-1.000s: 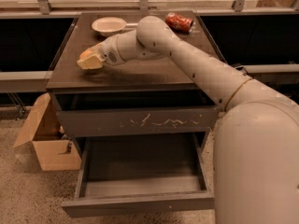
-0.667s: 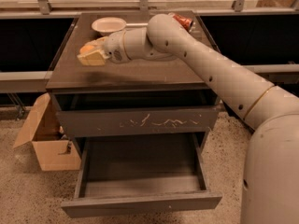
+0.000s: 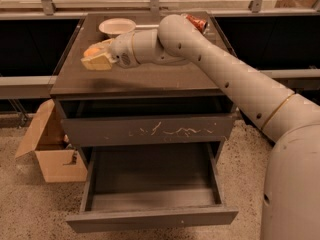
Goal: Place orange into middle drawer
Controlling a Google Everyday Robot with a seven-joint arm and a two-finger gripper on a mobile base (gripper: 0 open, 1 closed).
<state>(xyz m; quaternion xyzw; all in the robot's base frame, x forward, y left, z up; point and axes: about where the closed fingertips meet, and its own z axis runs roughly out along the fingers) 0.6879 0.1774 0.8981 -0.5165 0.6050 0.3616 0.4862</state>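
The orange (image 3: 91, 50) is held just above the left part of the dark cabinet top (image 3: 150, 79); only its upper side shows. My gripper (image 3: 95, 59) is right at the orange and covers its lower part. The arm reaches in from the right across the cabinet top. The middle drawer (image 3: 150, 184) is pulled open below, with a smooth grey inside and nothing in it. Its plain front panel (image 3: 150, 219) faces me.
A white bowl (image 3: 117, 26) and a red soda can (image 3: 196, 22) stand at the back of the cabinet top. The drawer front with white scratch marks (image 3: 150, 130) is shut above the open drawer. An open cardboard box (image 3: 50, 149) sits on the floor to the left.
The gripper has stayed at the left of the cabinet top by the orange, shifting only slightly up. The arm's elbow has swung to a new pose.
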